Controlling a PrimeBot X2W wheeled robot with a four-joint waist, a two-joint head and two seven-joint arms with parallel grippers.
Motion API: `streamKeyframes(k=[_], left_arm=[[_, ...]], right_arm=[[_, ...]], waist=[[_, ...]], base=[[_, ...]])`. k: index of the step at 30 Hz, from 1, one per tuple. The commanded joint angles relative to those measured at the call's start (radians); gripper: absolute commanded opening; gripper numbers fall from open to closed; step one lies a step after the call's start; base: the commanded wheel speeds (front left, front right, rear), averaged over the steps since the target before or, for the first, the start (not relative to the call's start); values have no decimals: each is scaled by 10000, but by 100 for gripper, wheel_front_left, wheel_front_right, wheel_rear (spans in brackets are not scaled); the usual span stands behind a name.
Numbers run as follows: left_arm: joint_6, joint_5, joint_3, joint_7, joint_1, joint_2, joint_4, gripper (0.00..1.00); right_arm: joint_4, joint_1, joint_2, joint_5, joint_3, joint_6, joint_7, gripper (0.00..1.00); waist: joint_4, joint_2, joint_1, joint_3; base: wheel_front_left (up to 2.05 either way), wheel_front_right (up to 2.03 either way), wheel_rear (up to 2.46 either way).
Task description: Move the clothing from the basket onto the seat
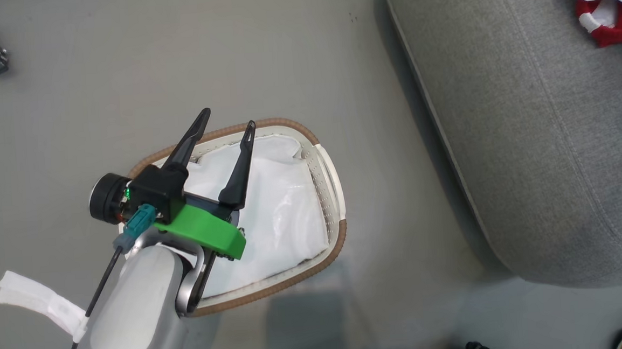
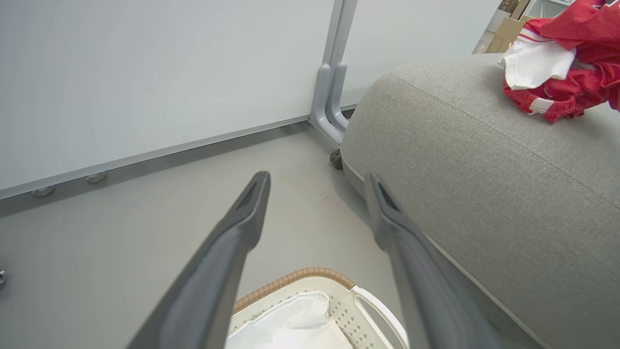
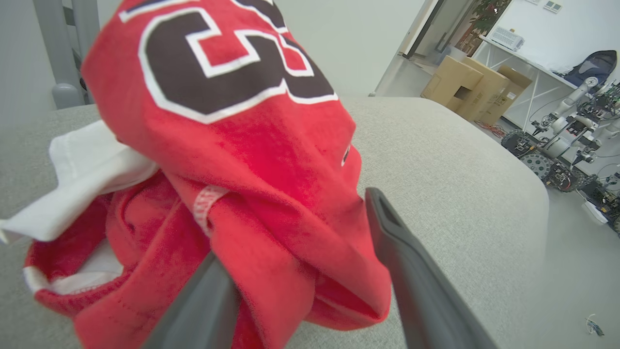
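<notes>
The right end effector point(image 3: 293, 225) is spread around the jersey point(image 3: 252, 145) on the seat point(image 3: 436, 169), and the left end effector point(image 1: 228, 117) is spread over the basket point(image 1: 336, 237). The right one should probably lift straight out to dodge snags.

Going off the basket point(image 1: 336, 232): a sheet point(image 1: 286, 208) lies in it, and the left gripper point(image 1: 229, 118) hangs over its left half. The seat point(image 1: 529, 129) is just right of the basket, with the clothing point(image 1: 611, 10) piled on the seat's far end, well apart from the basket.
</notes>
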Motion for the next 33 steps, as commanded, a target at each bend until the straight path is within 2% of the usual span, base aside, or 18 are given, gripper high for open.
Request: streamKeyframes(k=[1,4,9,17,24,33], left_arm=[[-38,159,248,-4,244,-24,5,100],[-2,354,723,-4,614,-208,2,100],[38,528,1810,-3,1295,-530,-69,100],[184,1181,3481,-3,2050,-866,-238,100],[235,1795,4603,-3,2537,-1106,-372,100],[116,2115,5429,-3,3271,-1372,-270,100]], right_arm=[[-485,344,233,246,219,-12,-40,100],[-1490,1045,572,779,787,-14,-44,100],[-2904,2247,932,1695,2397,-12,-46,100],[-4207,3305,1401,2972,4952,-12,-48,100],[-4728,3903,1979,3562,5804,-12,-50,100],[-4186,4874,2348,3682,6409,-12,-50,100]], waist=[[-78,-1,-1,-478],[-34,-1,-1,-904],[235,-1,-1,-1634],[959,-1,-1,-2376],[1629,-1,-1,-2700],[2046,-1,-1,-3181]], base=[[0,0,0],[0,0,0],[0,0,0],[0,0,0],[0,0,0],[0,0,0]])
